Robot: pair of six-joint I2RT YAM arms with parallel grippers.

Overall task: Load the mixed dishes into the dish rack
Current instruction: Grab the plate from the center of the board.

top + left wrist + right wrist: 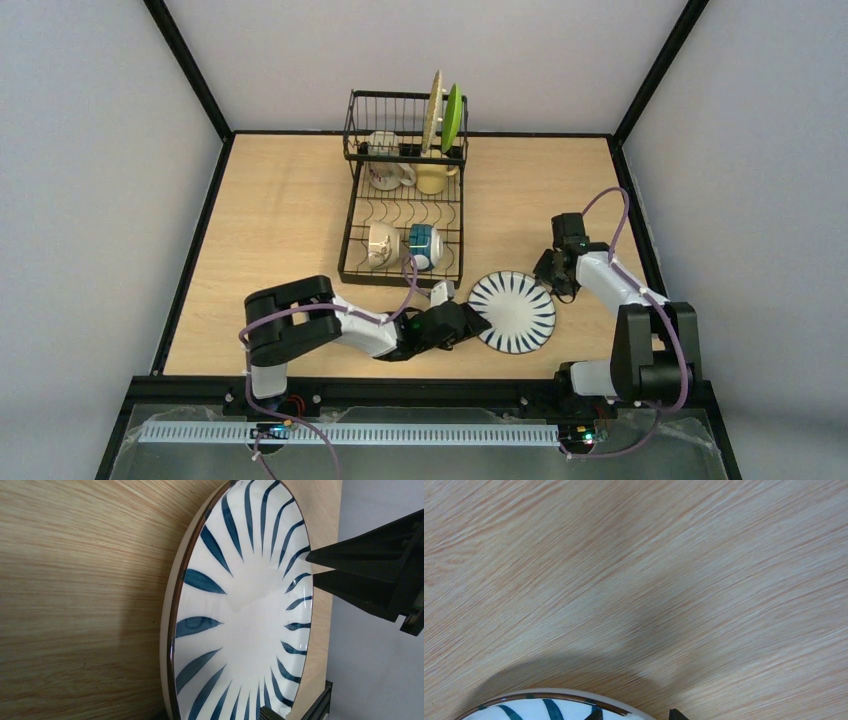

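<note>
The white plate with blue stripes (512, 312) lies flat on the table in front of the dish rack (404, 200). My left gripper (470, 325) is open at the plate's left rim; in the left wrist view the plate (240, 610) fills the frame, with one fingertip (272, 714) over it. My right gripper (553, 277) is at the plate's far right rim, open, one fingertip (596, 714) over the plate (549, 709) and the other on the table side. The rack holds a tan plate (436, 110), a lime green plate (452, 115) and several mugs.
Mugs in the rack: white printed (385, 172), pale yellow (432, 178), cream (380, 245), blue-patterned (424, 245). The black table frame (630, 200) runs just right of the right arm. The right gripper's dark body (370, 575) shows across the plate in the left wrist view.
</note>
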